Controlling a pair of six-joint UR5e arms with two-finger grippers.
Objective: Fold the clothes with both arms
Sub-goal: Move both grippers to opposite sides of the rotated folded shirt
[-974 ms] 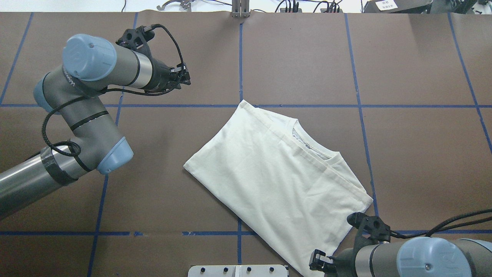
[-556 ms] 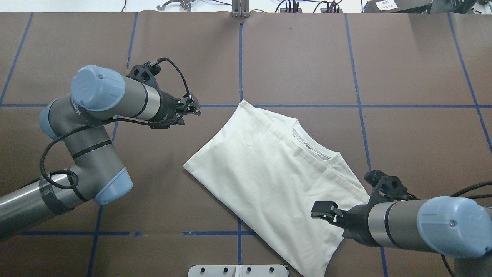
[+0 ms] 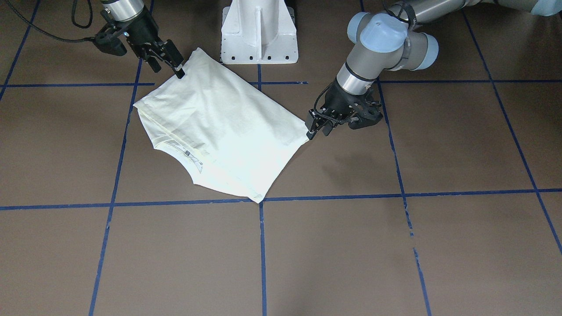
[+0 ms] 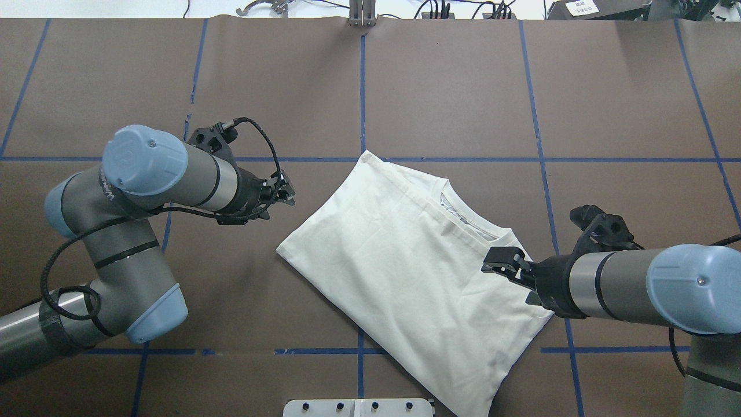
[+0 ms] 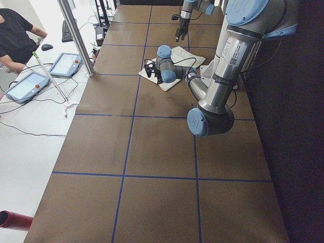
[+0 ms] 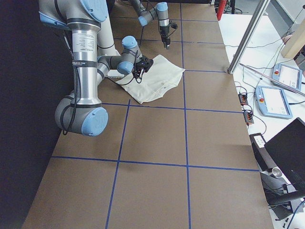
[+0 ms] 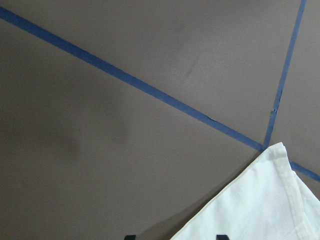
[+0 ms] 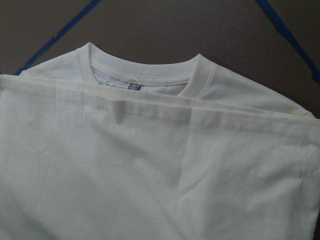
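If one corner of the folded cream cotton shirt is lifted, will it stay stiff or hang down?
The pale cream folded cotton shirt will probably hang limp: it lies flat in thin, softly creased layers. It seems light, as the cloth looks thin at the ribbed neckline. The folded layers may slide apart, since nothing visibly holds them.

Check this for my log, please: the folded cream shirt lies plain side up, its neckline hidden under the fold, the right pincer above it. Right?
Not quite. The neckline is not hidden: the right wrist view shows it past the fold's edge. The rest holds: the folded cream shirt lies plain side up, the right pincer above it.
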